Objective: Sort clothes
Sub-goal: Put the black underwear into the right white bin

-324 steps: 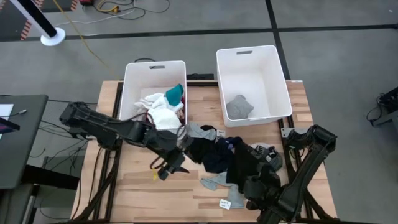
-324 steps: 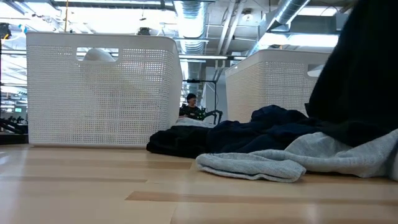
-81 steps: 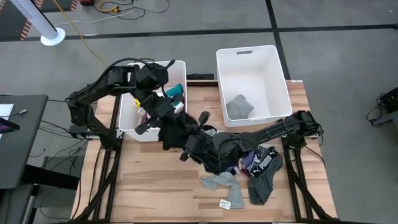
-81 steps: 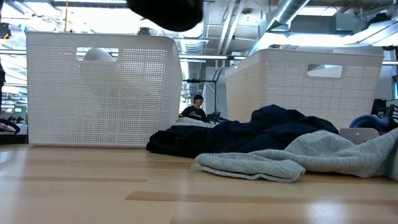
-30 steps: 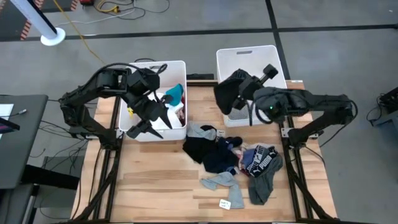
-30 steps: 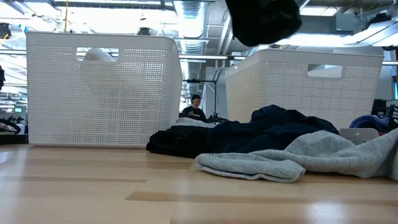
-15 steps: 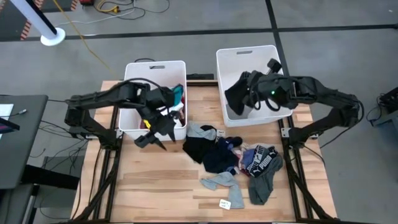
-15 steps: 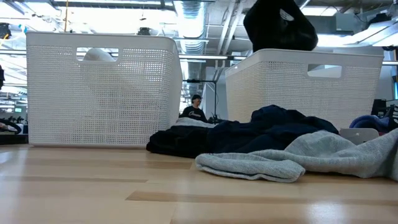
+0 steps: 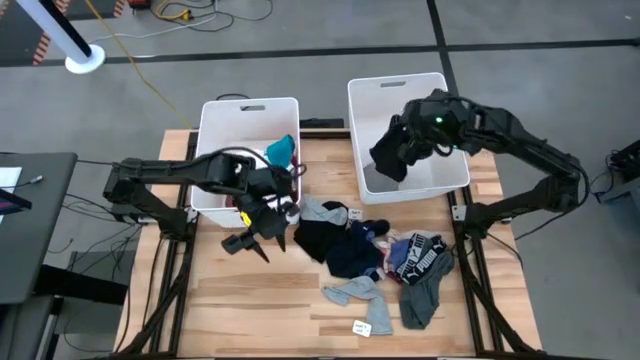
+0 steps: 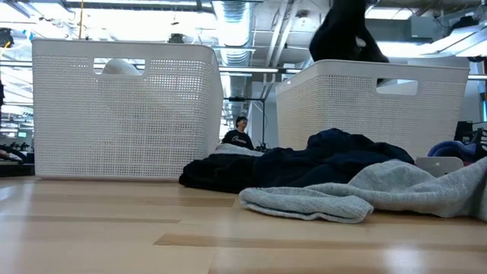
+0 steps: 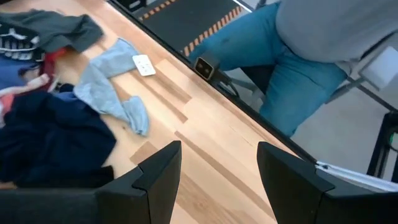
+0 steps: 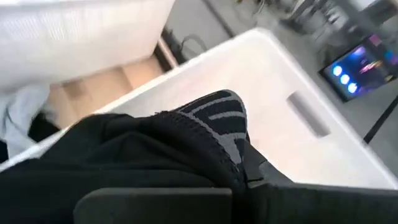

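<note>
black garment [image 9: 389, 156] clamped in right gripper [image 9: 408, 143], over right bin [image 9: 436, 100]

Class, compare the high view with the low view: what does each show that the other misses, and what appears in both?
Only the high view shows both arms: the left hand over the table by the left bin, open and empty, and the right hand holding a black garment over the right bin. It also shows the teal item inside the left bin. Only the low view shows the room behind, with a person between the bins. Both show the two bins, the black garment and the pile on the table.
</note>
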Available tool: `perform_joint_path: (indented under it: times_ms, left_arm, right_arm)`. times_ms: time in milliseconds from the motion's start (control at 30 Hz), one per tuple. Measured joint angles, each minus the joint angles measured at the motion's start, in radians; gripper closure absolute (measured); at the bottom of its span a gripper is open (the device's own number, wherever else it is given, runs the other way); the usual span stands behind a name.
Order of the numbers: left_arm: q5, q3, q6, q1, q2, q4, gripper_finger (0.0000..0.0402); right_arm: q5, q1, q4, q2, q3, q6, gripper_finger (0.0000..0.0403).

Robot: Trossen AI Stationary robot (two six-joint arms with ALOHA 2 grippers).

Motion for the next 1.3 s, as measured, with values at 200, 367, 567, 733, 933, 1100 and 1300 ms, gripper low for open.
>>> perform_joint_path:
  times_ms: [200, 367, 567, 733, 933, 1100, 1300]
  left_arm:
    - [0.011, -0.063, 0.018, -0.031, -0.001, 0.071, 0.0196]
    - [0.029, -0.115, 0.018, -0.039, -0.002, 0.108, 0.0196]
    - [0.055, -0.199, 0.012, -0.042, -0.002, 0.166, 0.0196]
    - [0.056, -0.282, -0.004, -0.062, -0.001, 0.257, 0.0196]
    - [0.056, -0.381, -0.051, -0.093, -0.001, 0.390, 0.0196]
    - [0.054, -0.464, -0.098, -0.121, -0.001, 0.522, 0.0196]
    - [-0.014, -0.550, -0.135, -0.141, -0.001, 0.686, 0.0196]
  right_arm:
    - [-0.089, -0.112, 0.072, 0.001, -0.166, 0.026, 0.0403]
    - [-0.130, -0.181, 0.150, 0.001, -0.292, 0.030, 0.0401]
    - [-0.132, -0.223, 0.218, 0.001, -0.390, 0.074, 0.0400]
    - [-0.133, -0.255, 0.221, 0.001, -0.454, 0.129, 0.0399]
    - [-0.146, -0.271, 0.219, 0.001, -0.523, 0.181, 0.0399]
    - [-0.150, -0.272, 0.250, 0.001, -0.571, 0.191, 0.0396]
    - [-0.150, -0.298, 0.248, 0.001, -0.597, 0.231, 0.0387]
